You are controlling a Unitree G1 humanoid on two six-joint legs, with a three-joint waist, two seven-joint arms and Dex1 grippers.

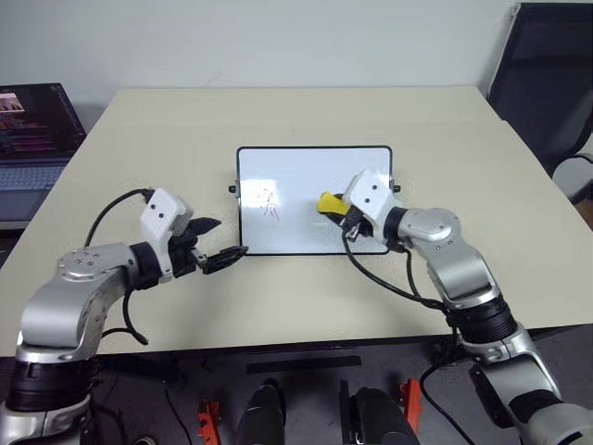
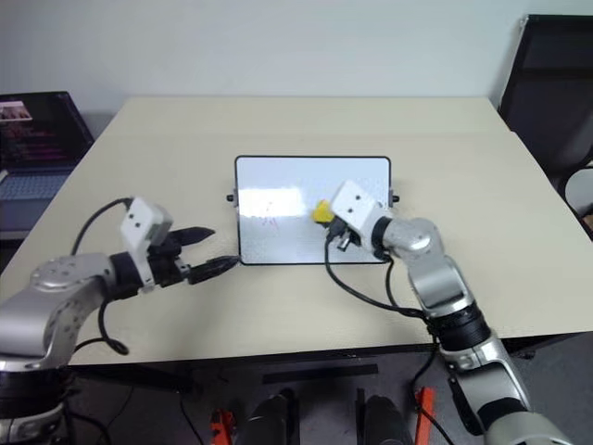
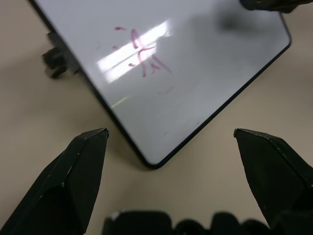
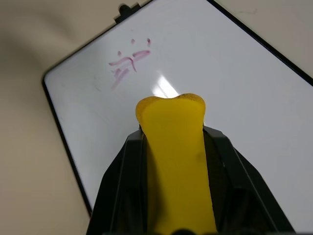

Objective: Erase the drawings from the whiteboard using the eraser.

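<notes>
Eraser gripped over whiteboard, drawings unerased.
Head view: R end effector [image 1: 326, 206] clamps eraser [image 1: 330, 201] above whiteboard [image 1: 310, 171] on bench [image 1: 463, 167], beside drawings [image 1: 270, 206]. L wrist view: L end effector [image 3: 171, 134] wide open, empty, near board corner.

Beige table [image 1: 463, 158], plain pale wall [image 1: 278, 37] behind, laptop [image 1: 32, 139] at left, black chair [image 1: 547, 83] at right

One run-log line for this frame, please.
right gripper: shut on eraser over whiteboard | drawings: unerased | left gripper: open
</notes>
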